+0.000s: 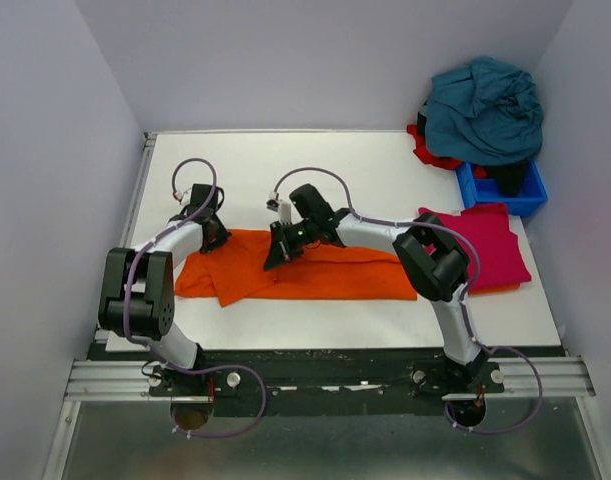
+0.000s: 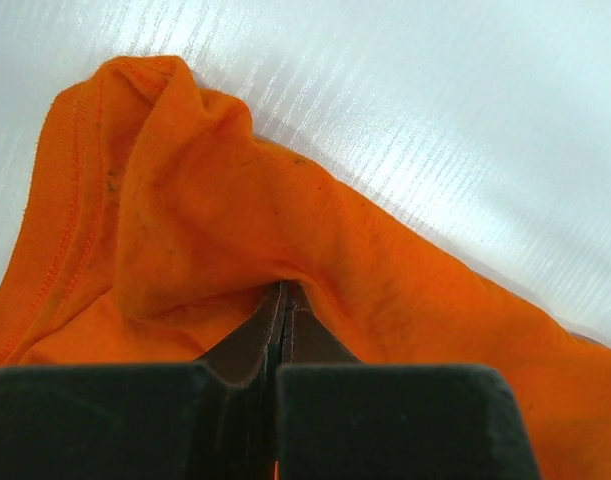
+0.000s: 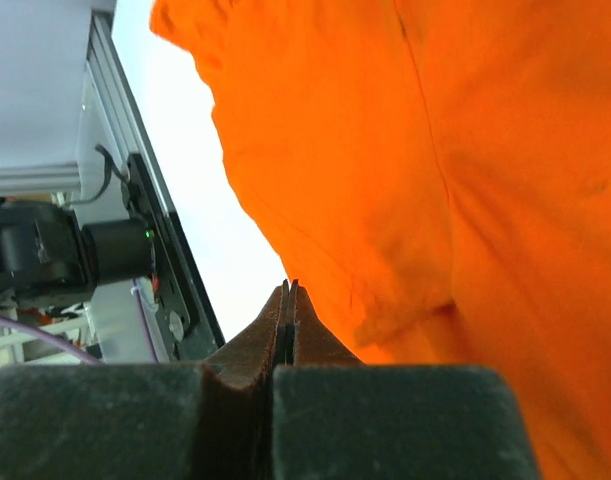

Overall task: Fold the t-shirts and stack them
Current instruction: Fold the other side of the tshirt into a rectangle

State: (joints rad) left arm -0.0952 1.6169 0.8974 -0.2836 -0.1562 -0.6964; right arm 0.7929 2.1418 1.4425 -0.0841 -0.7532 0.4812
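One clamped on orange t-shirt [image 1: 330, 277]: left hand [image 2: 285, 291]; right hand [image 3: 288, 288] shut and empty above it; folded magenta t-shirt [image 1: 487, 246] beside; teal t-shirt [image 1: 485, 108] over blue bin [image 1: 528, 197]

Lighting's bright and even, soft from overhead, with only faint shadows under the arms in the top view. In the left wrist view the white surface [image 2: 435, 120] shows streaky glare, while the orange t-shirt [image 2: 235, 230] is sharp down to its stitching. The dark jaws look soft up close. In the right wrist view the surface is blown out.
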